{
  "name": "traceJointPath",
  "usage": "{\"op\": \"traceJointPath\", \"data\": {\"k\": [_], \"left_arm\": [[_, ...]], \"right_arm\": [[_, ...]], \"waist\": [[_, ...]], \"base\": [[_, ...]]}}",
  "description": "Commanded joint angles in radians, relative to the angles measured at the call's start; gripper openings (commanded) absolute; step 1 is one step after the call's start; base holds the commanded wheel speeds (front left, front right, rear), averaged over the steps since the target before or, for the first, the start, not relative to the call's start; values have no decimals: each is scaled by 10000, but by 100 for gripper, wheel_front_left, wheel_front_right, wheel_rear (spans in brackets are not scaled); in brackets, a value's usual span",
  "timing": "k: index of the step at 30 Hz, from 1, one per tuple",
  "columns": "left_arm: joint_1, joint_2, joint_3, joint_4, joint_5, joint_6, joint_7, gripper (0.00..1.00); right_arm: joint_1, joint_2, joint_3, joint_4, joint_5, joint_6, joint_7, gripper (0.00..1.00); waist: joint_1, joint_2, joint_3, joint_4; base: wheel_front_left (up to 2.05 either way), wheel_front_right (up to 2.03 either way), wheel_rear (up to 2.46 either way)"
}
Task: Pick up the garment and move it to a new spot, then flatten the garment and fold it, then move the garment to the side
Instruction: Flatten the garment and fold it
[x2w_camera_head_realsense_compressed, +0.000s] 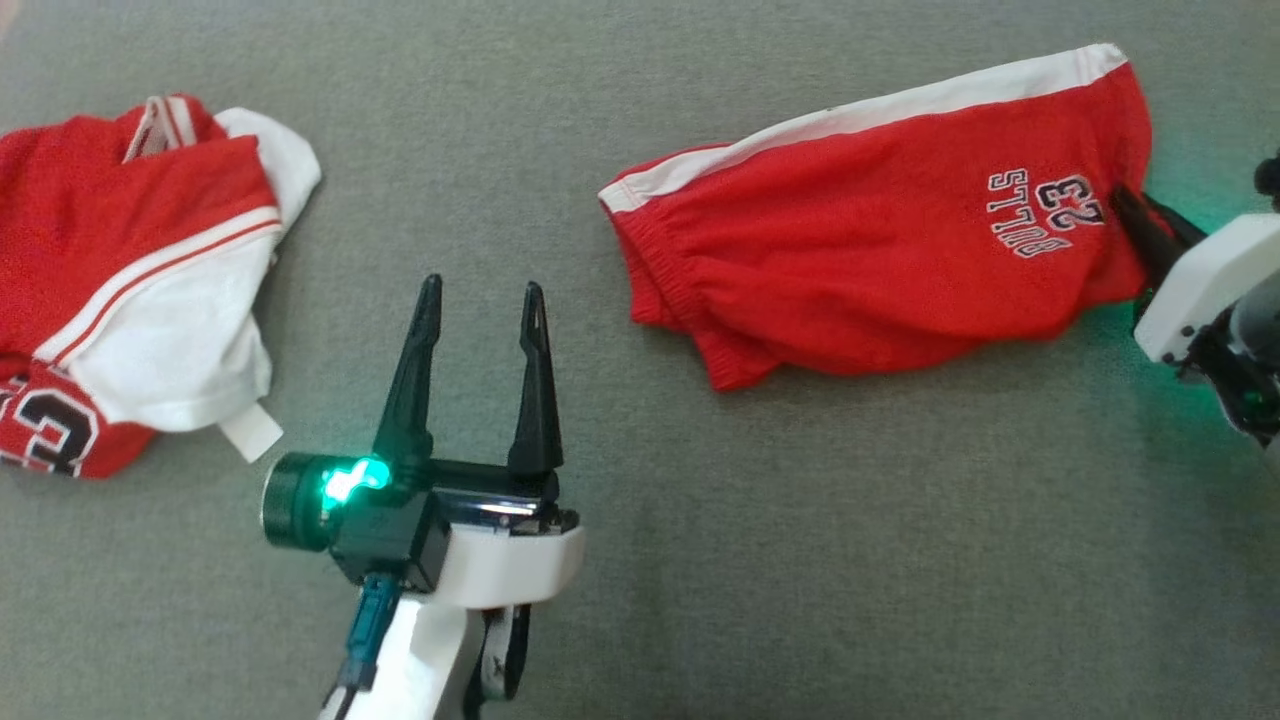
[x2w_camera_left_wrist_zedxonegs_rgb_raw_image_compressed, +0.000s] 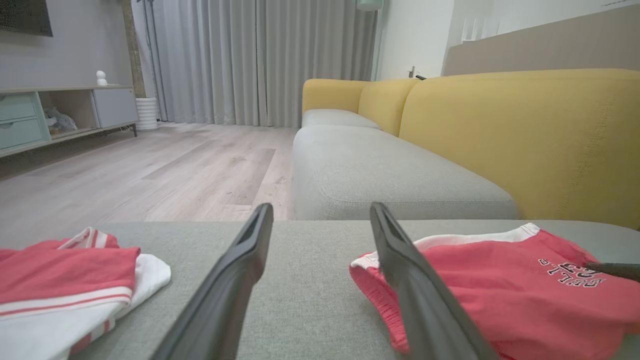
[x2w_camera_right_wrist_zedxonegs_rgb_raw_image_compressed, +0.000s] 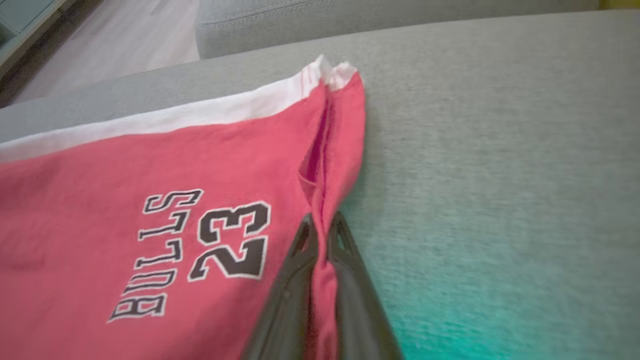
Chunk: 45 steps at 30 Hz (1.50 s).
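One grey seat carries the red shorts toward its far right edge, their long axis running left to right. The right claw is clamped on their right-hand end. The left claw, spread wide and empty, is the nearer to the waistband end, which lies beyond it and to its right.

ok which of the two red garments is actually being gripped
The red shorts printed BULLS 23: the right gripper is shut on their edge. The red-and-white jersey lies free; the left gripper is open, touching neither.
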Motion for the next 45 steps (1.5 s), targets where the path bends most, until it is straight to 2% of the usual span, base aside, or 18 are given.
{"op": "traceJointPath", "data": {"k": [1,5,10,16,21,27,30,33,34,35,36,37,38,41,45], "left_arm": [[-38,7,387,-397,216,2,-50,100],[62,-3,643,-492,486,-97,-50,100],[171,-7,923,-490,599,-332,-50,100],[147,-21,977,-334,673,-603,-50,100],[187,-32,1010,-147,662,-730,-51,100],[368,-42,976,13,592,-831,-51,100],[508,-46,933,54,512,-841,-51,100],[644,-49,871,74,386,-829,-51,100],[695,-50,797,83,290,-802,-51,100],[703,-50,746,94,240,-791,-51,100],[703,-50,746,94,240,-791,-51,100],[702,-50,692,101,198,-782,-51,100],[694,-51,637,111,166,-775,-51,100],[767,-51,616,106,103,-679,-51,100],[1055,-52,748,108,101,-626,-51,100]], "right_arm": [[230,-279,71,2,17,-7,-200,0],[147,-580,-20,402,90,-7,-497,0],[137,-1251,-10,943,-10,-7,-511,0],[-279,-1592,-98,748,-65,-7,-809,0],[-652,-1432,-88,-301,-25,-7,-856,0],[-614,-1111,129,-2491,-174,-7,-554,0],[-419,-763,265,-3511,-429,-7,-230,0],[-110,-95,376,-4187,-735,-7,116,0],[200,494,489,-4390,-879,-7,445,8],[378,767,554,-4410,-973,-7,603,45],[378,767,554,-4410,-973,-7,603,45],[548,989,604,-4392,-1111,-7,716,95],[718,1154,588,-4326,-1275,-7,760,100],[1234,1509,131,-4216,-1636,-7,432,100],[2024,1570,-1173,-3935,-2505,-7,-850,100]], "waist": [[2,-1,-97,-163],[2,-1,-197,-540],[2,-1,-151,-1043],[2,-1,-136,-1431],[2,-1,-361,-1527],[2,-1,-792,-1298],[2,-1,-986,-1097],[2,-1,-1144,-891],[2,-1,-1217,-733],[2,-1,-1249,-639],[2,-1,-1249,-639],[2,-1,-1278,-545],[2,-1,-1320,-442],[2,-1,-1527,-281],[2,-1,-1928,-292]], "base": [[0,0,0],[0,0,0],[0,0,0],[0,0,0],[0,0,0],[0,0,0],[0,0,0],[0,0,0],[0,0,0],[0,0,0],[0,0,0],[0,0,0],[0,0,0],[0,0,0],[0,0,0]]}}
